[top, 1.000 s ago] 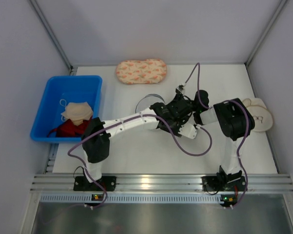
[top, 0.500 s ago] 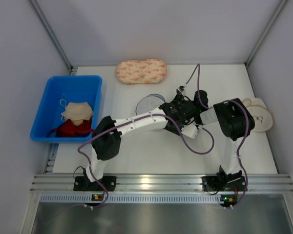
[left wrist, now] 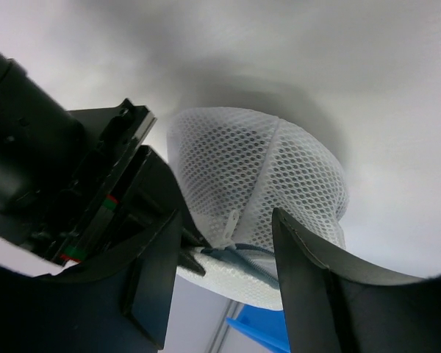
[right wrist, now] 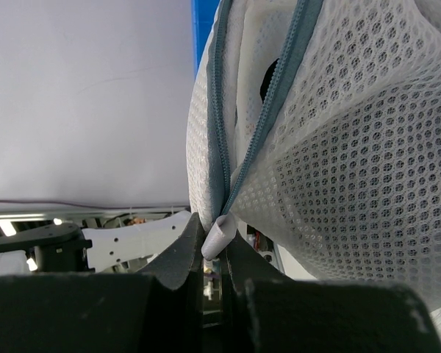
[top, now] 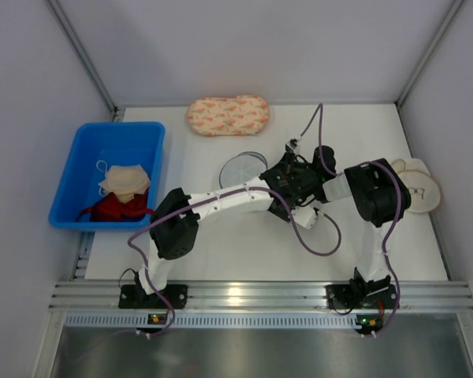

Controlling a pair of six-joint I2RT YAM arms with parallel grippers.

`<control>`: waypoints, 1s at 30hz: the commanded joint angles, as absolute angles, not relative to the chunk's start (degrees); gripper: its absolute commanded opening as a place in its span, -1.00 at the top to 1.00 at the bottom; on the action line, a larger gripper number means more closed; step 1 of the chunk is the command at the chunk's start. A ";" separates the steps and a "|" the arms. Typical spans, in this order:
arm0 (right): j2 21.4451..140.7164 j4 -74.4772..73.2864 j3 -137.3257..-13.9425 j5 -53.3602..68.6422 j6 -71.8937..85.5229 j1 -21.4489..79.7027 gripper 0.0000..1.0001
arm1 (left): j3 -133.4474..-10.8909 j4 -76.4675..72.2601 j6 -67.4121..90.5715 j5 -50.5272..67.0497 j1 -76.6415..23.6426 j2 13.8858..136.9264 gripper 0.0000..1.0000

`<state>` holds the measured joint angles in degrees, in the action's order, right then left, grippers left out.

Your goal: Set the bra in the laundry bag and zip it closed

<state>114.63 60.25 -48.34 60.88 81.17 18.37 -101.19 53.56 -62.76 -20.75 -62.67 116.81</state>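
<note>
While right gripper [right wrist: 214, 254] pinches the zip tab [right wrist: 219, 235], laundry bag [right wrist: 338, 162] gapes: zipping step. Left gripper [left wrist: 226, 220] spread, empty, facing bag; next, brace it, draw tab along.

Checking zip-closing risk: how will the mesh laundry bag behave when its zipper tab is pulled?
Probably floppy: the laundry bag is thin open mesh, folding beside the zipper. Likely light, so it may drag along with the zipper pull pinched by the right gripper unless braced; the left gripper is open near it.
</note>
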 commanded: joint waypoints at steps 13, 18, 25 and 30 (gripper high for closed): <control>113.65 63.64 -48.52 66.09 81.13 19.86 1.00 | -98.69 54.49 -65.48 -26.28 -63.81 116.63 -0.18; 113.29 63.11 -48.25 66.00 80.60 19.86 1.00 | -101.51 54.49 -66.44 -27.86 -63.98 118.21 -0.21; 112.41 61.00 -47.99 66.09 78.67 20.04 1.00 | -101.69 54.49 -65.83 -29.18 -63.98 119.18 -0.13; 112.24 58.98 -47.99 66.18 76.55 20.04 1.00 | -101.69 54.49 -66.18 -30.41 -63.90 118.30 -0.07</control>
